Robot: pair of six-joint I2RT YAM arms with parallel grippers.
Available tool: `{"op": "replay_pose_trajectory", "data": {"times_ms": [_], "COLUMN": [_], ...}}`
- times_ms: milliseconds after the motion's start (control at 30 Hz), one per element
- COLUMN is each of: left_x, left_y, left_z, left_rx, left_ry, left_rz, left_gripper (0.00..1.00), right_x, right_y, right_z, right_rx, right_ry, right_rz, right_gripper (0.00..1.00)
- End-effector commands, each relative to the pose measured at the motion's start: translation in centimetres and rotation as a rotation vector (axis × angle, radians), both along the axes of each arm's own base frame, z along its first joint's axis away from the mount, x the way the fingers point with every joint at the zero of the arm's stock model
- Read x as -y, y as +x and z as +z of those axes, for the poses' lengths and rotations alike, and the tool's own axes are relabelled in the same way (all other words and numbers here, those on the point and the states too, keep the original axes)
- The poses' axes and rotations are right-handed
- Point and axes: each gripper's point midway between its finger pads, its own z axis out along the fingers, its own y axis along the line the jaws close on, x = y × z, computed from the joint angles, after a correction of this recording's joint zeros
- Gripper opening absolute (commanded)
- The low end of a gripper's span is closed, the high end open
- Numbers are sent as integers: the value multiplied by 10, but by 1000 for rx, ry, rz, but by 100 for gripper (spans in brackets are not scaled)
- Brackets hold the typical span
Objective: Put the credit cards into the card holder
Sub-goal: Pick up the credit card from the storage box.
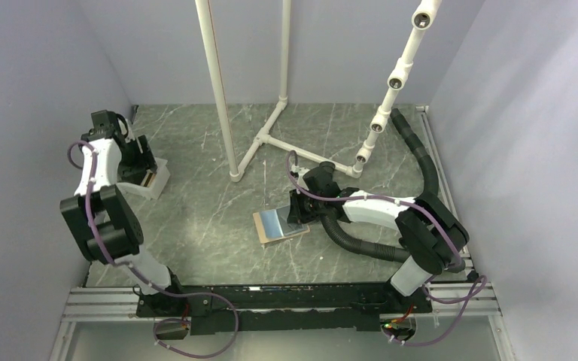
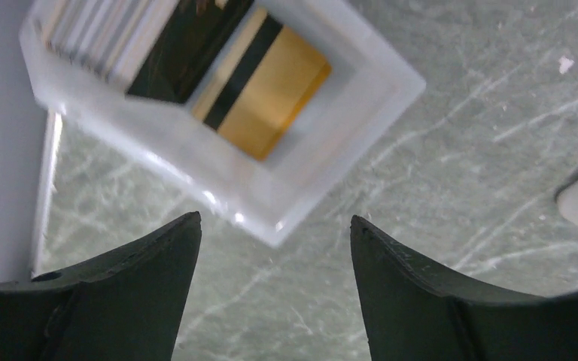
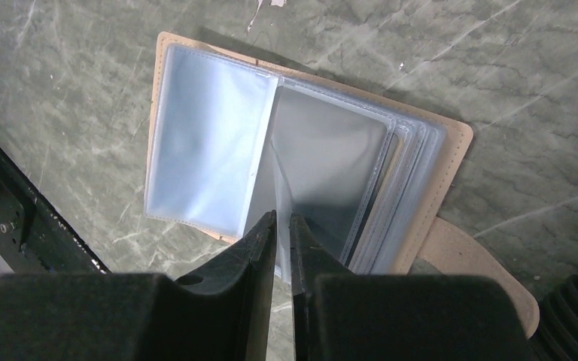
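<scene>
Right pincer (image 3: 283, 219): clenched on the edge of one clear sleeve of the card holder (image 3: 203, 143), which lies open on the counter (image 3: 497, 75) before my right arm. The pinched leaf stands lifted off the stack of sleeves beside it.

Left pincer (image 2: 275, 219): released and empty, it hangs above the near corner of the white tray (image 2: 346, 143) at the far left. The credit cards (image 2: 271, 98) sit inside, one showing a gold face with a dark stripe.

Step in hand, as I judge it: fetching a card. I should lower the left jaws squarely over one card's edges and pinch that card alone. The right grip should be steady, so the pocket mouth gapes without tearing.
</scene>
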Motion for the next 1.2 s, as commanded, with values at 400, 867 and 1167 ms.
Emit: {"op": "replay_pose_trajectory", "data": {"times_ms": [400, 867, 1167], "left_x": [-94, -114, -111], "left_y": [56, 68, 73], "left_z": [-40, -57, -40], "left_rx": [-209, -296, -254], "left_ry": [397, 578, 560], "left_rz": [-164, -93, -85], "left_gripper": [80, 67, 46], "right_x": [-7, -8, -10], "right_y": [-3, -6, -6], "right_z": [13, 17, 18], "right_rx": [24, 26, 27], "right_ry": [43, 55, 65], "right_rz": [50, 66, 71], "right_gripper": [14, 13, 13]}}
